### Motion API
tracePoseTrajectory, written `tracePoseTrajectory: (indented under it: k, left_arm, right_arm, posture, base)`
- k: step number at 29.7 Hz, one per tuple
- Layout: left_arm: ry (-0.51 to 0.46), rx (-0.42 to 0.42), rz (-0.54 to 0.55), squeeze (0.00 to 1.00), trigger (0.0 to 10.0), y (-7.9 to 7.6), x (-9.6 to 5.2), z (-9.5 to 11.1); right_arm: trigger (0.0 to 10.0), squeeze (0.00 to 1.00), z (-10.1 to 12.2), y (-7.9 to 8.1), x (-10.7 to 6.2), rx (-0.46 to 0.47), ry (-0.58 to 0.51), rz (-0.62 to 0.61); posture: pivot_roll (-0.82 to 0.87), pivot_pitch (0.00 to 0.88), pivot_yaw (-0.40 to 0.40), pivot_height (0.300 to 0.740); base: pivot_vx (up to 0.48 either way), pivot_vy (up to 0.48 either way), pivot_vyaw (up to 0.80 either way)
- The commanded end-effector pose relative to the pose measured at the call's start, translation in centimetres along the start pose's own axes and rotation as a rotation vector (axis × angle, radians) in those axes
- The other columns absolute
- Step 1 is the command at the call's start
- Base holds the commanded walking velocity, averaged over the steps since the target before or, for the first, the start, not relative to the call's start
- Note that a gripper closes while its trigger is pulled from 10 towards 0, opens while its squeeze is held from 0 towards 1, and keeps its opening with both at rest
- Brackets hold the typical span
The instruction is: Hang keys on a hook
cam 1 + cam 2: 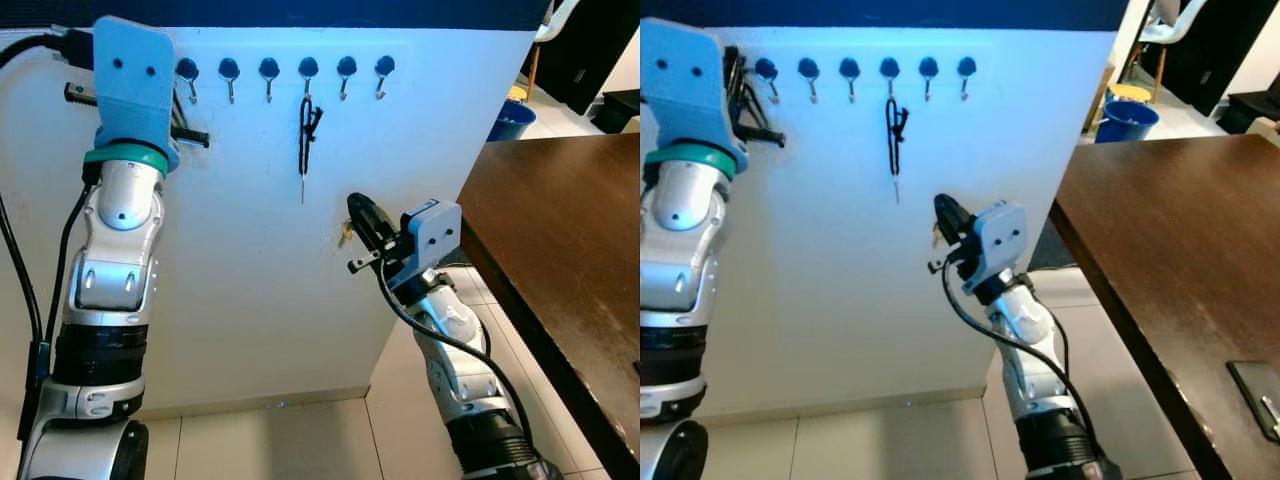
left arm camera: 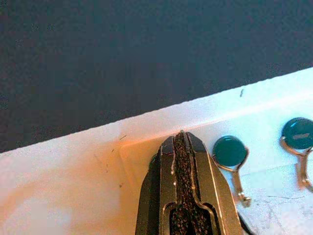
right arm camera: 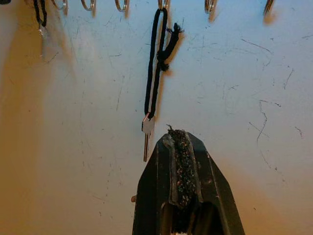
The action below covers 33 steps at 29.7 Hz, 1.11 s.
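Right claw [image 1: 362, 222] sits low on the white board [image 1: 250, 300], with its two black fingers pressed together and a key's black string between them. Another key [image 3: 146, 132] is already up on a hook [image 1: 307, 70]. It hangs by a black string [image 1: 306, 130] from the fifth hook in the row of seven. The string and key hang straight down, so the long way of the key runs up and down. From the right claw, the key is up and a bit to the robot's left, close by but not touching. This claw is the nearer one.

Left claw [image 2: 183, 161] is high up by the first hook [image 2: 230, 152], at the top edge of the board. Its fingers are also shut tight and hold a key by its black string.

I think the job isn't done yet. Next, the right claw needs to hang its own key without bumping the hanging key. A brown counter [image 1: 570, 260] stands off to the right.
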<state>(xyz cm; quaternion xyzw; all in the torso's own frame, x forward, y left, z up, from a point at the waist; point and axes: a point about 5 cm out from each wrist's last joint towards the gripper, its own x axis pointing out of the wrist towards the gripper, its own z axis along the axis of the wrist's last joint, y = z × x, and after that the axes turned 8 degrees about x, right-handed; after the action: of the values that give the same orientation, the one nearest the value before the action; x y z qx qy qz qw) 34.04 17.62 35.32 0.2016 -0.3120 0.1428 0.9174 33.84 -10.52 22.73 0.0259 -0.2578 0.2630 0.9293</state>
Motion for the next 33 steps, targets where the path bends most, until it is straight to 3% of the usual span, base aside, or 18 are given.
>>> tracePoseTrajectory:
  k: [1,8,17,18,33]
  left_arm:
    - [0.005,0.033,0.014,0.0,10.0,0.2,0.0,-0.4]
    - [0.01,0.04,0.025,0.0,10.0,0.3,0.1,-0.6]
    - [-0.044,0.048,0.074,0.0,10.0,1.6,0.0,0.5]
    - [-0.045,0.045,0.074,0.0,10.0,2.0,-0.6,0.6]
    - [-0.013,0.048,0.056,0.0,10.0,1.8,-1.3,-0.3]
  right_arm:
    - [10.0,0.0,-0.3,0.1,-0.2,0.002,0.007,0.001]
    - [10.0,0.0,-0.3,0.1,-0.2,0.0,0.007,0.002]
    - [10.0,0.0,-0.1,0.0,-0.2,-0.004,0.005,0.0]
    - [10.0,0.0,-0.1,-0.1,-0.1,-0.006,0.004,0.001]
    - [10.0,0.0,0.1,-0.3,0.3,-0.012,-0.002,0.008]
  posture:
    - [0.12,0.108,0.094,0.74]
    - [0.12,0.108,0.094,0.74]
    - [0.11,0.107,0.084,0.74]
    - [0.12,0.104,0.076,0.74]
    - [0.12,0.095,0.07,0.74]
  base:
    - [0.0,0.0,0.0]
    - [0.0,0.0,0.0]
    - [0.0,0.0,0.0]
    - [0.0,0.0,0.0]
    - [0.0,0.0,0.0]
